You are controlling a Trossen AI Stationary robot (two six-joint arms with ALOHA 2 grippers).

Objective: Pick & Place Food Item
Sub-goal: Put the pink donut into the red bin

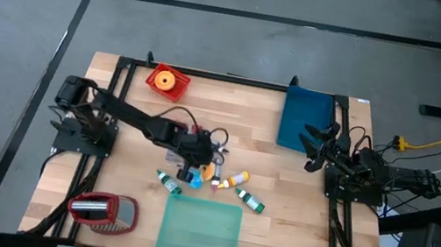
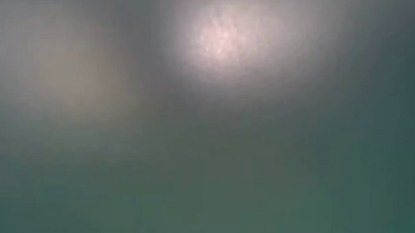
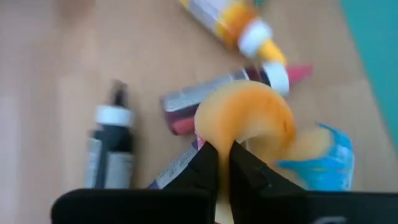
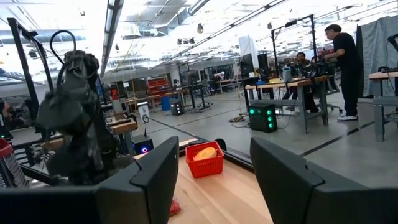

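Curved glossy orange food piece (image 3: 245,115) pinched by left end effector (image 3: 224,162).

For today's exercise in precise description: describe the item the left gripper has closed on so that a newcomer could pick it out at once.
Start at the wooden table and find the cluster of small bottles just above the green mat. The left gripper is shut there on the curved orange food piece. Unlike the straight, capped, labelled bottles beside it, it is smooth, bent and plain orange.
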